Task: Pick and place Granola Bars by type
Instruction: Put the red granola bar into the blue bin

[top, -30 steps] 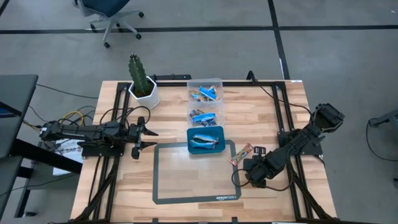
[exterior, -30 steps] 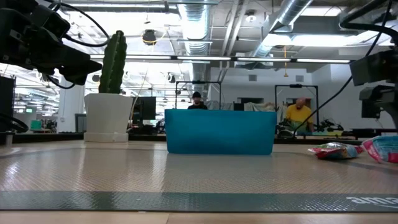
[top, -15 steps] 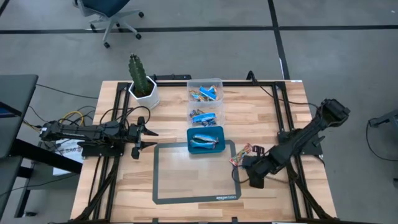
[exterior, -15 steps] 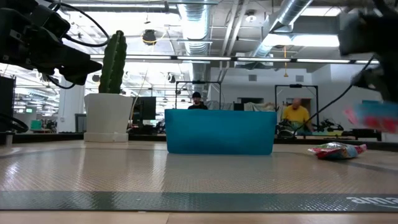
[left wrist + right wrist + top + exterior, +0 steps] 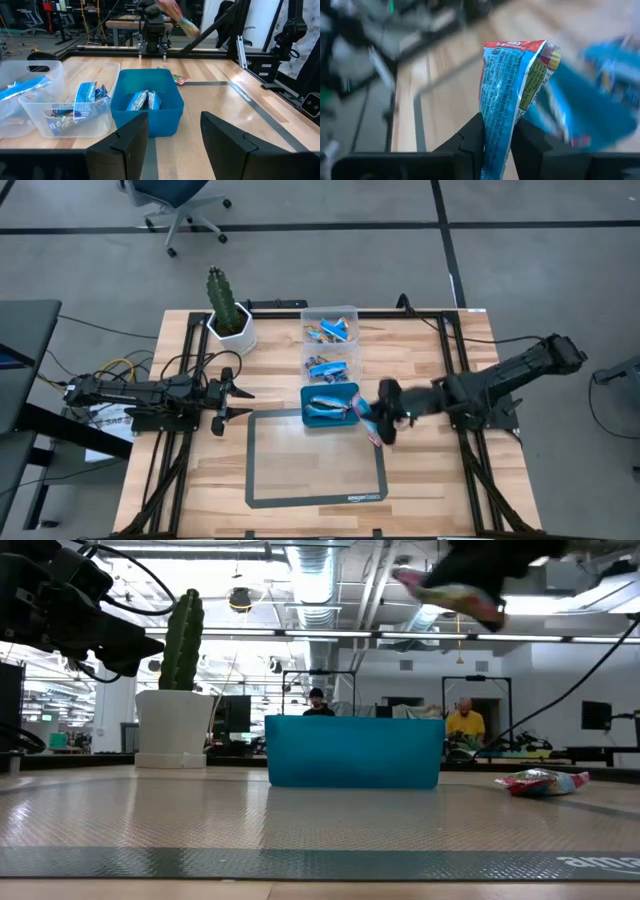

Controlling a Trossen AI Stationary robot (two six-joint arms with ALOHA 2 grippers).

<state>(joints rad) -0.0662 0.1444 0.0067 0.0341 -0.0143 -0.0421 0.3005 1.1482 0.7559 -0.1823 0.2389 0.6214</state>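
I worked in a robotics lab. Bare silver ceiling ducts (image 5: 470,570) ran over black metal test rigs (image 5: 320,690). Beyond my butcher-block wooden table (image 5: 280,480) lay grey concrete.

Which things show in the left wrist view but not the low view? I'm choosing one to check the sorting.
Left wrist only: two clear bins holding blue bars, and wrapped bars inside the teal tray. Low only: the cactus in its white pot. Both: the tray, one bar lying on the table, and the right gripper's fingers shut on a raised bar.
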